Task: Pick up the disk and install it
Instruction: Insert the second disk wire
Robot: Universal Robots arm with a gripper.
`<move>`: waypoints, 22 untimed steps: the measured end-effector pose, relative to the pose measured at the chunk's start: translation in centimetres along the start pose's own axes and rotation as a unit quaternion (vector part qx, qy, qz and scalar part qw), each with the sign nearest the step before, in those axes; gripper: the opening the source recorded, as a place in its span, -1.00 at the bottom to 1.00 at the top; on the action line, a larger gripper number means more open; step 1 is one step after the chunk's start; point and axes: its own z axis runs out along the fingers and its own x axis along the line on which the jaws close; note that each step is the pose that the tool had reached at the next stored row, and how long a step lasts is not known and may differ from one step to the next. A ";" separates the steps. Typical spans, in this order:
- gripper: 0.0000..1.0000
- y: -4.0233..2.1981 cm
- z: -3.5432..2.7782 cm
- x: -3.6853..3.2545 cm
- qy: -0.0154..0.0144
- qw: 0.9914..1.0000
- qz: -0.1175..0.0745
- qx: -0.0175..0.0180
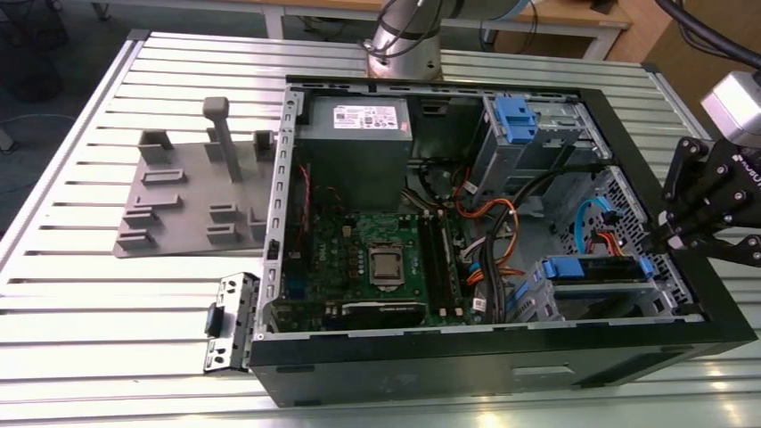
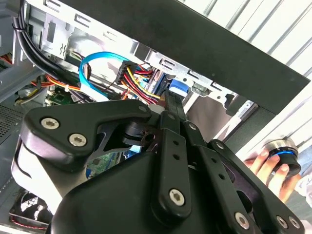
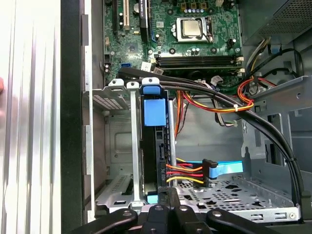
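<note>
The disk point(image 3: 155, 146) (blue-framed) sits edge-up in the drive cage point(image 3: 117, 146).

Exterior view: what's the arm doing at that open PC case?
The gripper is at the case wall on the exterior view's right, by the drive cage. The disk already stands on edge in the cage, its blue frame showing. In the first wrist view the gripper's tip is right at the disk's near end; contact cannot be told. A person's hand rests outside the case.
</note>
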 end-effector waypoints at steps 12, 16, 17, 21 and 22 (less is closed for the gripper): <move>-0.29 0.08 0.02 -0.35 0.000 1.000 0.000 0.000; -0.29 0.37 0.08 -1.56 0.000 1.000 0.000 0.000; -0.29 0.44 0.10 -1.84 0.000 1.000 0.000 0.000; -0.29 0.77 0.16 -2.48 0.001 1.000 0.000 0.000; -0.29 0.91 0.18 -2.51 0.001 1.000 0.000 0.000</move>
